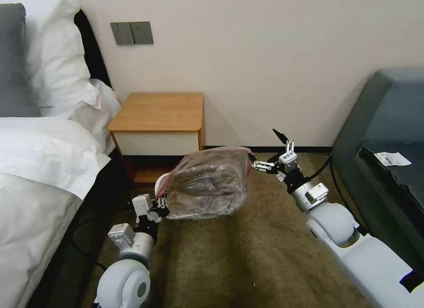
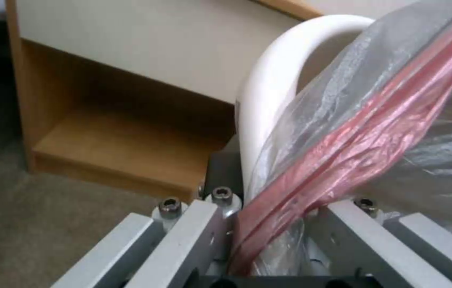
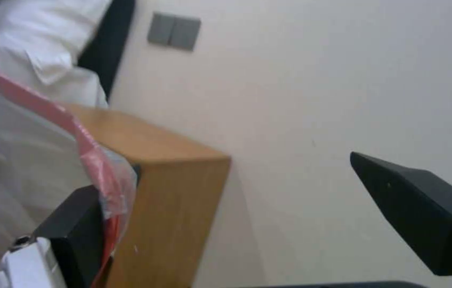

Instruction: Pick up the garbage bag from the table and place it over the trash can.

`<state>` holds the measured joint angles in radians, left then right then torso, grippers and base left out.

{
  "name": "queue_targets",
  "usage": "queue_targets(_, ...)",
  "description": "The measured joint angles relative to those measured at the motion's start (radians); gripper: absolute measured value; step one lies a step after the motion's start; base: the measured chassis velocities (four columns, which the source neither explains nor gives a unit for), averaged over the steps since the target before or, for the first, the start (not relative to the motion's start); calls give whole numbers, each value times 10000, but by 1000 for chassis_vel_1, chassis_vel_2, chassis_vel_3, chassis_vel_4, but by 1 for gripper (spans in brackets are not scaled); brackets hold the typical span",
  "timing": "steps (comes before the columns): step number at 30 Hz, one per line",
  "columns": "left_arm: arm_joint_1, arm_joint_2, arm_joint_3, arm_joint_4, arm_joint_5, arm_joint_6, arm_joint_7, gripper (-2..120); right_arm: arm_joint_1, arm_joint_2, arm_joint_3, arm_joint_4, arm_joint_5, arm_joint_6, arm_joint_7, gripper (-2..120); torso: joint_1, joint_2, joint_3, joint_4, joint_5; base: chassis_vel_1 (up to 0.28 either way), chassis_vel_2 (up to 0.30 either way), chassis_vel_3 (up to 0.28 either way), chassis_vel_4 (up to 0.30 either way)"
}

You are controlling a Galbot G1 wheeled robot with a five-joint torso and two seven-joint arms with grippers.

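Carpet point(image 1: 247, 259) is spreading under us in a bedroom, with the bed point(image 1: 39, 167) on our left and the table point(image 1: 159, 111) against the wall ahead. We are holding the bag point(image 1: 207, 184) in our left gripper only, low over the floor in front of the table. Our left gripper point(image 1: 160, 205) is pinching the bag's red band point(image 2: 354, 152), the film running up and away from between its fingers point(image 2: 183, 244), which are closed narrowly on it. Just beyond those fingers the can point(image 2: 274, 92) is showing its white rolled rim, touching the bag. Our right gripper point(image 1: 276, 151) is standing with its fingers spread wide: one black finger point(image 3: 77, 228) is lying against the bag's corner, the other point(image 3: 418, 208) is standing well apart with bare wall between them.
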<state>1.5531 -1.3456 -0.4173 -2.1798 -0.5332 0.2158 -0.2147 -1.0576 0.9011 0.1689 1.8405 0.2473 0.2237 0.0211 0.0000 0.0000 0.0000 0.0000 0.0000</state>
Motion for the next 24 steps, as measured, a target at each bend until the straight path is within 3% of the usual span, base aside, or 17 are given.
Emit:
queue_targets(6, 180, -28, -33, -513, -386, 6, 97, 6, 17, -309, 5, -694, 276, -43, -365, 100, 0, 0, 0, 0, 3, 0, 0, 0, 0)
queue_targets(9, 123, -48, -110, -528, -371, -4, 105, 6, -67, -692, -57, -688, 1358, -388, -756, 100, 0, 0, 0, 0, 1, 0, 0, 0, 0)
queue_targets(10, 27, -35, -153, -405, -353, -31, 105, 6, -153, -983, -121, -476, 2360, -774, -937, 100, 0, 0, 0, -3, 2, 0, 0, 0, 0)
queue_targets(11, 27, -35, -153, -405, -353, -31, 105, 6, -153, -983, -121, -476, 2360, -774, -937, 100, 0, 0, 0, -3, 2, 0, 0, 0, 0)
queue_targets(13, -200, 19, -202, 25, -350, -133, 103, 6, -234, -1458, -144, 218, 4661, -1947, -1118, 100, 0, 0, 0, 0, 0, 0, 0, 0, 0)
queue_targets(16, -241, -6, -199, 175, -319, -168, 101, 6, -286, -1702, -127, 557, 5486, -2468, -1019, 100, 0, 0, 0, 0, -1, 0, 0, 0, 0)
queue_targets(24, -368, -35, -174, 461, -289, -241, 80, 6, -535, -2261, -99, 1025, 5646, -2892, -1189, 100, 0, 1, 0, -1, -1, 0, 0, 0, 0)
